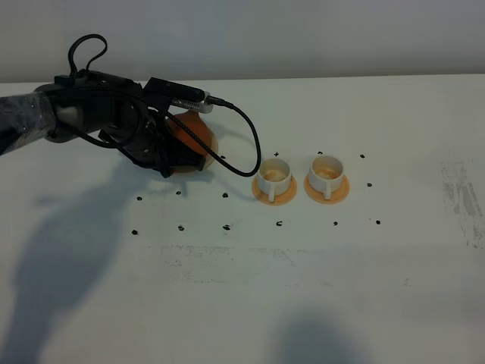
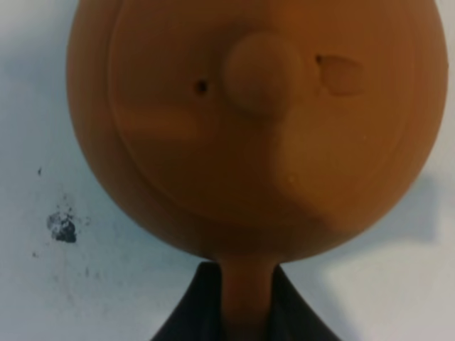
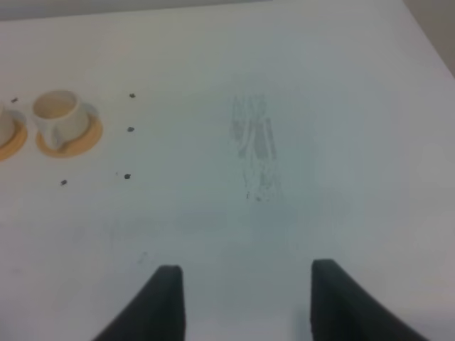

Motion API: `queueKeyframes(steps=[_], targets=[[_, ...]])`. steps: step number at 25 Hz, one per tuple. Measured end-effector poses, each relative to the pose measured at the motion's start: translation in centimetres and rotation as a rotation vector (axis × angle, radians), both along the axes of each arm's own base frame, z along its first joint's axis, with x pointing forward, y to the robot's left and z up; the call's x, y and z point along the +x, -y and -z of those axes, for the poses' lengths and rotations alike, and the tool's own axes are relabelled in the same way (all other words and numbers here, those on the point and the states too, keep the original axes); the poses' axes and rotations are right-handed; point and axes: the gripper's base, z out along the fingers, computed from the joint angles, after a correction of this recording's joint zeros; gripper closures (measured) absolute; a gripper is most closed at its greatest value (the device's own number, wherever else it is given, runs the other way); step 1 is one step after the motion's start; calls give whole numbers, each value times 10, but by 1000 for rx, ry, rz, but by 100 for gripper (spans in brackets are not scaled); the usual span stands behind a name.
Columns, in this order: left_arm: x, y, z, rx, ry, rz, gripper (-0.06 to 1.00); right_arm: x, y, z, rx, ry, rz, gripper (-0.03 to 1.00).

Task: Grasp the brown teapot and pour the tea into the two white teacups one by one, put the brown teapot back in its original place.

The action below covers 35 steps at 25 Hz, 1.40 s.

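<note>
The brown teapot (image 1: pixel 198 136) is at the left of the table, mostly hidden behind my left gripper (image 1: pixel 180 150). In the left wrist view the teapot (image 2: pixel 256 128) fills the frame from above, lid knob up. My left gripper (image 2: pixel 245 302) is shut on its handle. The two white teacups (image 1: pixel 274 174) (image 1: pixel 327 170) stand side by side at the middle, each on an orange saucer. My right gripper (image 3: pixel 245 298) is open and empty over bare table, with one teacup (image 3: pixel 57 114) far from it. The cream saucer is hidden or out of view.
Small black marks (image 1: pixel 226 196) dot the white table (image 1: pixel 242 288) around the teapot and cups. A grey scuffed patch (image 1: pixel 462 197) lies at the right. A black cable (image 1: pixel 242 144) loops from the left wrist towards the cups.
</note>
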Motion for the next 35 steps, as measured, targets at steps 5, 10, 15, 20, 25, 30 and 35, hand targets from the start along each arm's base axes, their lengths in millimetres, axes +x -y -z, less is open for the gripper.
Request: queueKeyframes(steps=[5, 10, 15, 20, 25, 30, 35], targets=[[1, 0, -8, -12, 38, 5, 87, 0, 0, 0, 0, 0, 0, 54], [1, 0, -18, -17, 70, 19, 87, 0, 0, 0, 0, 0, 0, 54], [2, 1, -28, -22, 113, 41, 87, 0, 0, 0, 0, 0, 0, 54], [3, 3, -29, -17, 131, 70, 87, 0, 0, 0, 0, 0, 0, 54], [3, 10, -30, -14, 170, 115, 87, 0, 0, 0, 0, 0, 0, 54], [1, 19, -31, 3, 195, 189, 87, 0, 0, 0, 0, 0, 0, 54], [-2, 27, -39, 1, 221, 243, 87, 0, 0, 0, 0, 0, 0, 54]])
